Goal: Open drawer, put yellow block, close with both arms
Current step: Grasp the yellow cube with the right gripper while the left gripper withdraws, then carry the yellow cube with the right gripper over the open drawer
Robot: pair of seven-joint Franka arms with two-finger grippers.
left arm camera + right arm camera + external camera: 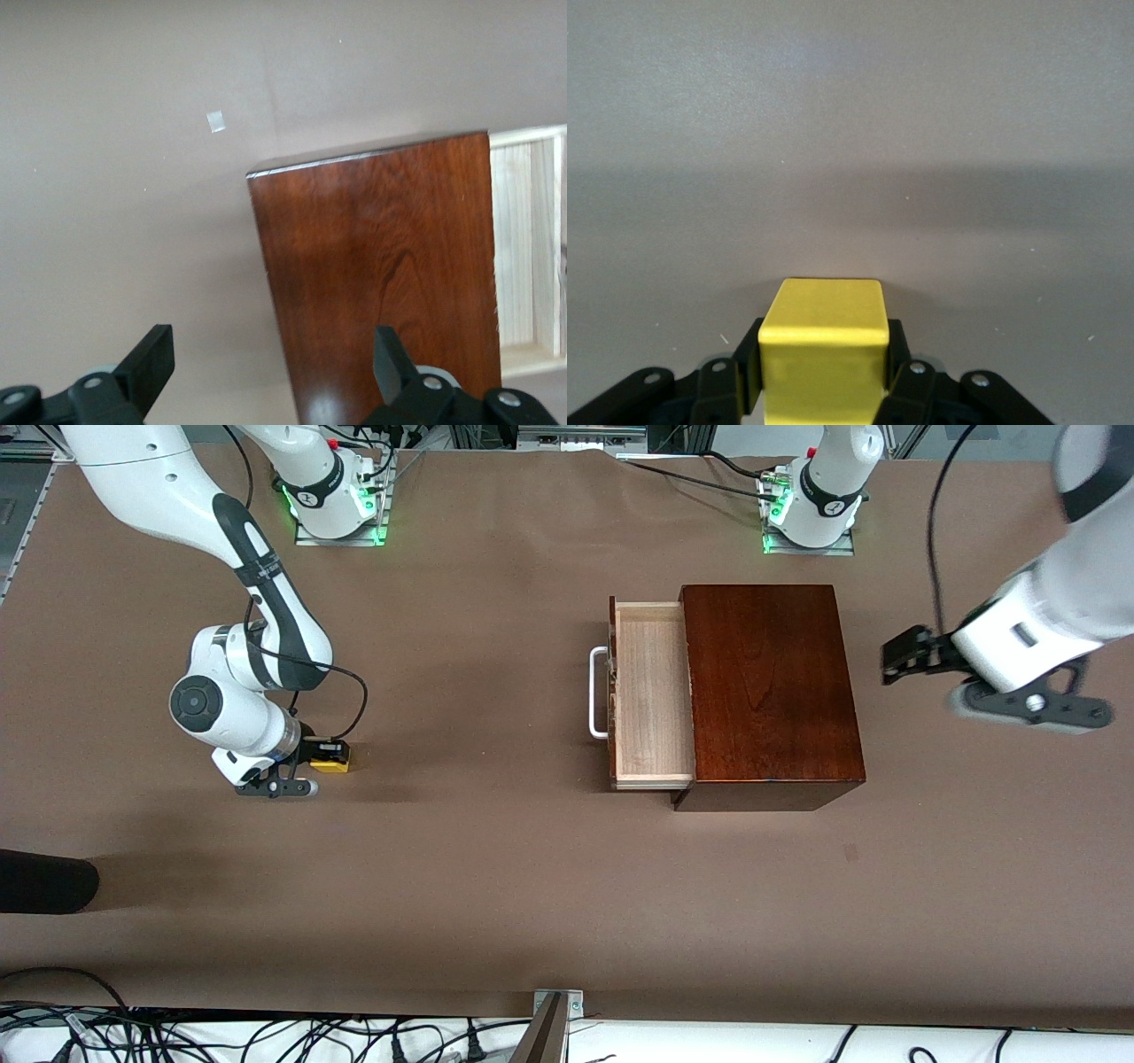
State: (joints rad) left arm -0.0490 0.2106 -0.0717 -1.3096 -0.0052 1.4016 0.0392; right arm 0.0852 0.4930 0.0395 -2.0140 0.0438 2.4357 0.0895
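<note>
The dark reddish-brown wooden box stands toward the left arm's end of the table. Its drawer is pulled open and shows an empty pale interior, with the white bar handle facing the right arm's end. My right gripper is low at the table toward the right arm's end, shut on the yellow block. In the right wrist view the block sits between the fingers. My left gripper is open and empty, up over the table beside the box's closed back end; the box also shows in the left wrist view.
A black object lies at the table's edge at the right arm's end, nearer the front camera. A metal bracket stands at the table's front edge. A small white scrap lies on the brown table near the box.
</note>
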